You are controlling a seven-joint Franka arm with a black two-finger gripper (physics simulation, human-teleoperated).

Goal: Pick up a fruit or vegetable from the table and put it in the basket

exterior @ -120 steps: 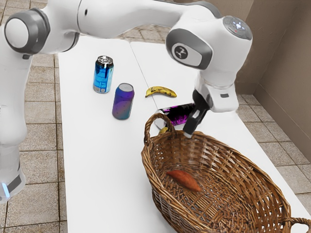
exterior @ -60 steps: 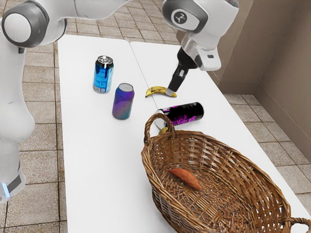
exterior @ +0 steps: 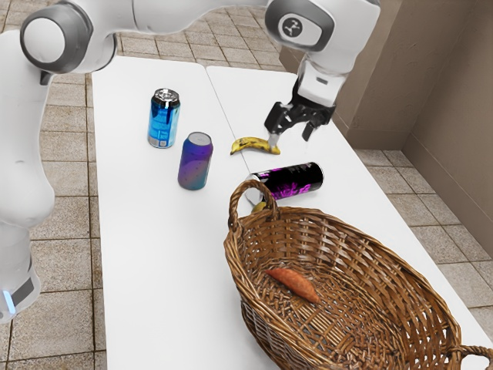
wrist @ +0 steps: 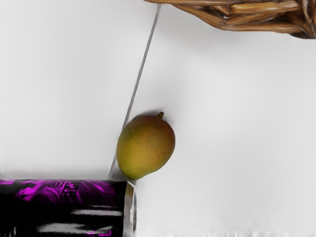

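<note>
Tool above, near the black-and-magenta can
Its fingers are spread; the mango lies by the can's end.

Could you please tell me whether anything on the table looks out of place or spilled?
Yes: the black-and-magenta metal can lies on its side by the woven brown basket, odd because the bright blue can and the purple-teal can stand upright. No spill is visible.

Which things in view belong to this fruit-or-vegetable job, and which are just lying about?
For the job:
basket
banana, on the table
mango, on the table
reddish vegetable, likely sweet potato, in the basket

Lying about:
blue can, upright
purple can, upright
black-and-magenta can, on its side
</note>
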